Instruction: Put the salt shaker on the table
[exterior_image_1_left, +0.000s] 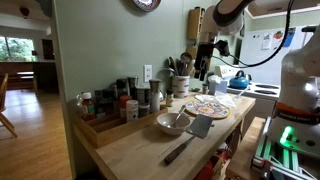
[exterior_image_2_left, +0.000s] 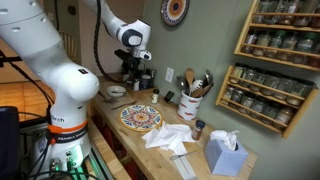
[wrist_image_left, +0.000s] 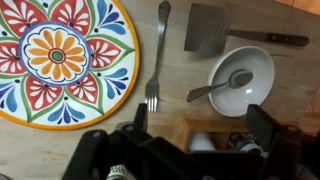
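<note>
In the wrist view my gripper (wrist_image_left: 200, 125) is open, its two dark fingers spread over the corner of the raised wooden back ledge (wrist_image_left: 165, 100). A white-topped shaker (wrist_image_left: 205, 143), which looks like the salt shaker, stands on the ledge between the fingers and is partly hidden by the gripper body. A dark jar (wrist_image_left: 246, 141) stands beside it. The light wooden table (wrist_image_left: 176, 75) lies beyond. In both exterior views the gripper (exterior_image_1_left: 205, 62) (exterior_image_2_left: 135, 72) hangs over the back of the table (exterior_image_1_left: 140, 150), empty.
On the table are a colourful patterned plate (wrist_image_left: 60, 55) (exterior_image_1_left: 207, 107) (exterior_image_2_left: 140, 117), a fork (wrist_image_left: 155, 60), a spatula (wrist_image_left: 208, 28) and a white bowl with a spoon (wrist_image_left: 240, 72) (exterior_image_1_left: 172, 122). Spice jars (exterior_image_1_left: 120, 100) line the ledge. A utensil crock (exterior_image_2_left: 190, 100) and a tissue box (exterior_image_2_left: 225, 155) stand nearby.
</note>
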